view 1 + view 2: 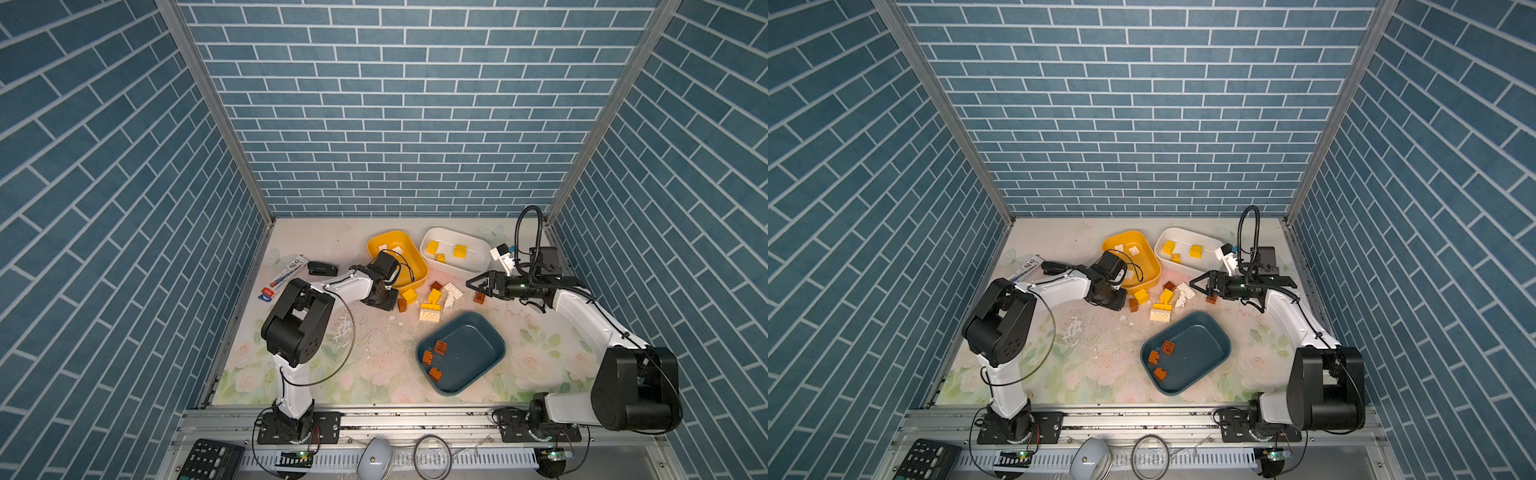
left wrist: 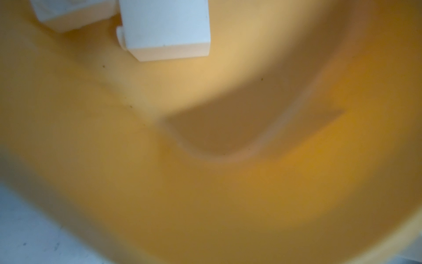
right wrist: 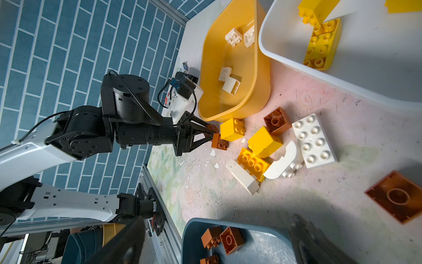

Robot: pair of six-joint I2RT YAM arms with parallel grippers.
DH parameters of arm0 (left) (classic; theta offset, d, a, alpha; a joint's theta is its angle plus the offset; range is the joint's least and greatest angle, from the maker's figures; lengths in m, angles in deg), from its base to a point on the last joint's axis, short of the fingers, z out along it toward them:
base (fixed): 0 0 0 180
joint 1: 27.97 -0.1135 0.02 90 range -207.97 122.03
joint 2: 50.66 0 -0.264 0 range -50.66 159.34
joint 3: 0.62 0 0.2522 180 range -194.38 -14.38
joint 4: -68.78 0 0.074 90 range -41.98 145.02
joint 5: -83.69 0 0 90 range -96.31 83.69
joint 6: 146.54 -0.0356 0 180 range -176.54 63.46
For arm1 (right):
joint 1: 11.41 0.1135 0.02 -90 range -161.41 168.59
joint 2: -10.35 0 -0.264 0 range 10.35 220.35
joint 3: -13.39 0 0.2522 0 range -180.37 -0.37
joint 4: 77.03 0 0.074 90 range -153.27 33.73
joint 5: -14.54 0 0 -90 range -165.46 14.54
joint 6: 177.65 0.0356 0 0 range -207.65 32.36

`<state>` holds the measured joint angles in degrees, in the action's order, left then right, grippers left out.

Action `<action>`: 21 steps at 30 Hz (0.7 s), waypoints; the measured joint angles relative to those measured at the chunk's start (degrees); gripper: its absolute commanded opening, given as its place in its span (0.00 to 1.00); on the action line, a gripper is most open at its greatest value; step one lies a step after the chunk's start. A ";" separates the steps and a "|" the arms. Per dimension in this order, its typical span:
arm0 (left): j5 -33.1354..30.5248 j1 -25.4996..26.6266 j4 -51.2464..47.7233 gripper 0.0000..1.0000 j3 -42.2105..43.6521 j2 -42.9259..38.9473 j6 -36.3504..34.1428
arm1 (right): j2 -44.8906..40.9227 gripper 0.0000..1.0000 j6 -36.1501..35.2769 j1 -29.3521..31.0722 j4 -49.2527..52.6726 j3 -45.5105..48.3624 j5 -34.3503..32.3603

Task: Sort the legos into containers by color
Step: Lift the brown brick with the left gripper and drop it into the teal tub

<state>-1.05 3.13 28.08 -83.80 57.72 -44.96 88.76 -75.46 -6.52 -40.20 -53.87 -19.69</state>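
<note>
The table (image 1: 374, 374) is closed in on three sides by blue tiled walls and at the front by an aluminium rail (image 1: 395, 419). The widest open room is found at the near left, between the left arm's base and the teal tub (image 1: 478, 345), where the floral surface is scuffed and strewn with white flakes. A black stapler (image 1: 322, 268) is set near the left edge.

The loose pile (image 1: 432, 301) is hemmed in by the three tubs. The yellow tub (image 1: 376, 245) and white tub (image 1: 478, 262) are placed behind it with a narrow gap between them, and the teal one in front. The left gripper (image 3: 213, 134) is held low, just beside the yellow tub's near corner. Its black fingertips are drawn together on a small brown brick (image 3: 220, 143) at the pile's left edge, close against a yellow cube (image 3: 231, 132). The right gripper (image 1: 471, 284) is held with jaws spread wide and nothing between them, off the pile's right side, near an upturned brown brick (image 1: 481, 298).

All tubs are made of smooth, glossy, round-cornered plastic. White bricks (image 3: 233, 36) are kept in the yellow tub, yellow bricks (image 1: 459, 250) in the white, and brown bricks (image 1: 440, 348) in the teal. In the pile, a white eight-stud plate (image 3: 315, 141) and a curved white piece (image 3: 283, 164) are seen.
</note>
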 measured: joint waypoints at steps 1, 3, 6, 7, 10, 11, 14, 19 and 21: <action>0.11 0.11 -0.94 0.26 0.04 -0.68 0.02 | 0.00 0.99 0.00 0.00 0.11 -0.07 0.02; 0.20 0.52 -2.64 0.26 0.26 -2.71 0.20 | 0.00 0.98 0.00 0.00 0.24 -0.17 0.02; 0.42 2.25 -5.22 0.26 0.87 -7.87 1.22 | 0.09 0.98 0.00 0.00 0.33 -0.48 0.17; 0.63 3.34 -6.03 0.27 0.98 -9.97 1.81 | 0.13 0.99 -0.02 0.00 0.31 -0.68 0.24; 1.44 8.04 -7.39 0.27 1.14 -15.21 3.50 | 0.20 0.99 -0.04 -0.02 0.17 -1.22 0.63; 1.73 9.84 -7.65 0.27 1.14 -16.44 4.00 | 0.20 0.98 -0.09 -0.02 0.09 -1.22 0.74; 2.58 16.61 -8.04 0.27 1.18 -19.41 5.25 | 0.46 0.98 -0.17 -0.04 0.04 -1.22 0.98; 4.15 25.29 -6.86 0.28 2.01 -20.61 6.12 | 0.59 0.98 -0.17 -0.13 -0.22 -1.22 1.05; 4.83 26.97 -5.51 0.28 2.64 -20.28 6.19 | 0.76 0.99 -0.17 -0.13 -0.76 -1.22 1.07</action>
<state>3.78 30.10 22.57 -81.16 37.44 -38.78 89.53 -75.63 -6.65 -40.97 -55.09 -18.62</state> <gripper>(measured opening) 0.346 0.985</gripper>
